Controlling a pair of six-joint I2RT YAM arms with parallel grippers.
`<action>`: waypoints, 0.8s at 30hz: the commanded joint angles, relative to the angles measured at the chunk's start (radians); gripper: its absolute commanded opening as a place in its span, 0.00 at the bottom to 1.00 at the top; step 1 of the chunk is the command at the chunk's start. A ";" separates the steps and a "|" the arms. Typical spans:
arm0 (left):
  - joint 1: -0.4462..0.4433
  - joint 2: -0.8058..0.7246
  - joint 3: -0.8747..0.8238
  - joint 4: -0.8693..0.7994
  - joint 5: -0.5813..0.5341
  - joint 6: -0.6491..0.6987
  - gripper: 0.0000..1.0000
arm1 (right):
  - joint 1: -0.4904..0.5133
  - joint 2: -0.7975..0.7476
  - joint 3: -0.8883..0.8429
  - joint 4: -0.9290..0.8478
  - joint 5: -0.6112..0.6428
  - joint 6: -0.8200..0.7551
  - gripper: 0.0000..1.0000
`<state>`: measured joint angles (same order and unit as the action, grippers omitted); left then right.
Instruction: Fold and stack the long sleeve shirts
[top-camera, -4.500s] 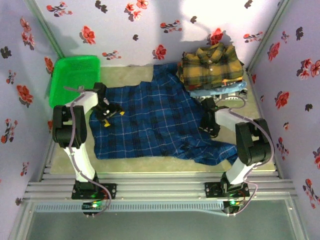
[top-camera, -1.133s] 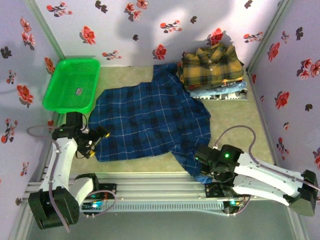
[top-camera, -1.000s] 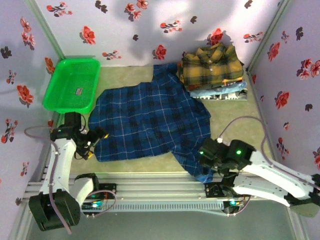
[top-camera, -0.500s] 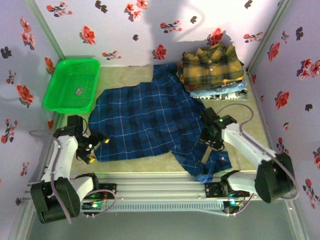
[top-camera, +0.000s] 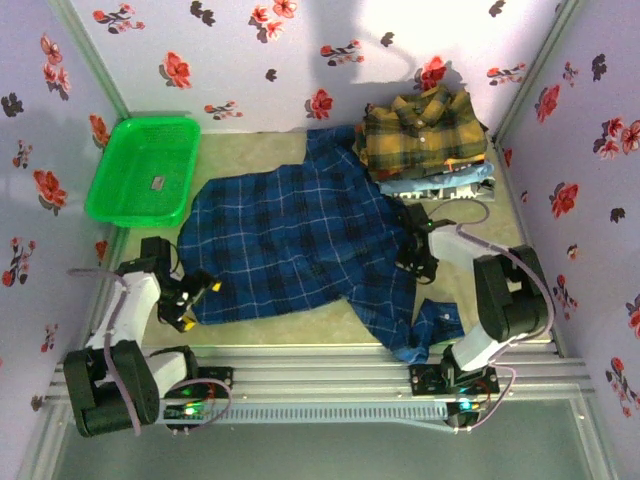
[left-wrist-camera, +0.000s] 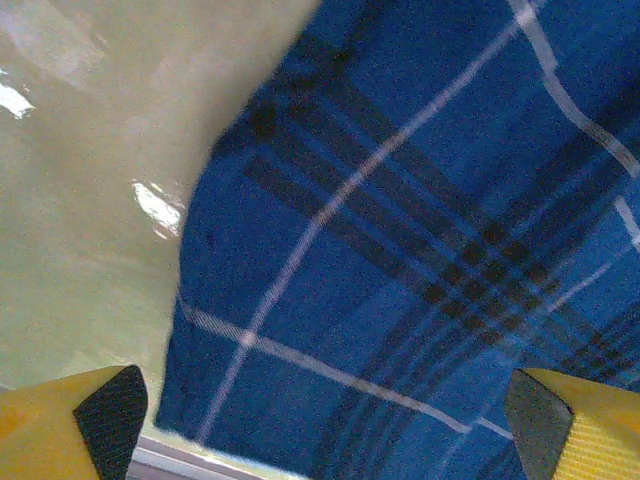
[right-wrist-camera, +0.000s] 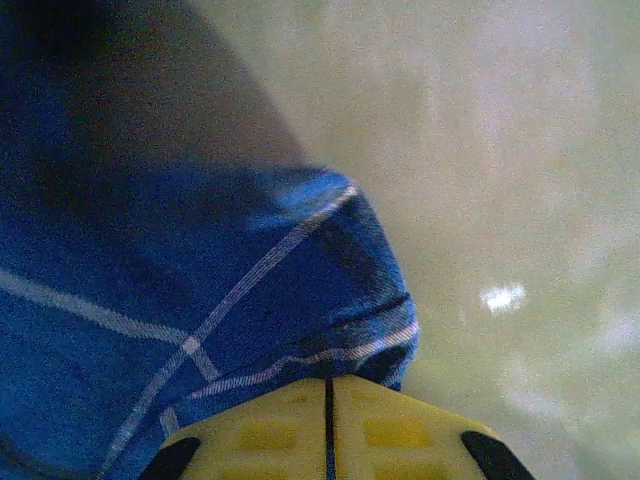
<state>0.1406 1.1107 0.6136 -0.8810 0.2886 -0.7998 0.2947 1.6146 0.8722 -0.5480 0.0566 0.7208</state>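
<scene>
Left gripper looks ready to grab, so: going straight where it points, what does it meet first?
Probably the dark blue plaid shirt, its edge lying on the table between the open fingers of the left gripper; depth is hard to judge.

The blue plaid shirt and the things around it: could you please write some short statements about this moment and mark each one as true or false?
1. The blue plaid shirt lies spread open on the table. True.
2. The left gripper is shut on the shirt's collar. False: it is open, with its fingers wide apart over the shirt's near left edge.
3. The right gripper is shut at an edge of the blue plaid shirt. True; it seems to pinch the cloth there.
4. The yellow plaid shirt lies inside the green basket. False: it sits folded on top of the stack in the far right corner, and the basket stands far left.
</scene>
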 joint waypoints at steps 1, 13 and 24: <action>0.010 0.038 -0.011 0.062 -0.006 -0.015 0.94 | -0.034 0.079 0.048 0.122 0.040 -0.033 0.10; 0.018 -0.005 0.074 0.006 -0.023 0.018 0.96 | -0.060 -0.052 0.088 0.060 0.040 -0.197 0.58; -0.016 -0.226 -0.001 -0.233 0.028 -0.027 0.94 | -0.072 -0.228 -0.072 -0.147 -0.051 -0.190 0.56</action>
<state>0.1383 0.9001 0.6540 -1.0073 0.3019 -0.8074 0.2287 1.3655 0.8608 -0.6170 0.0544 0.5236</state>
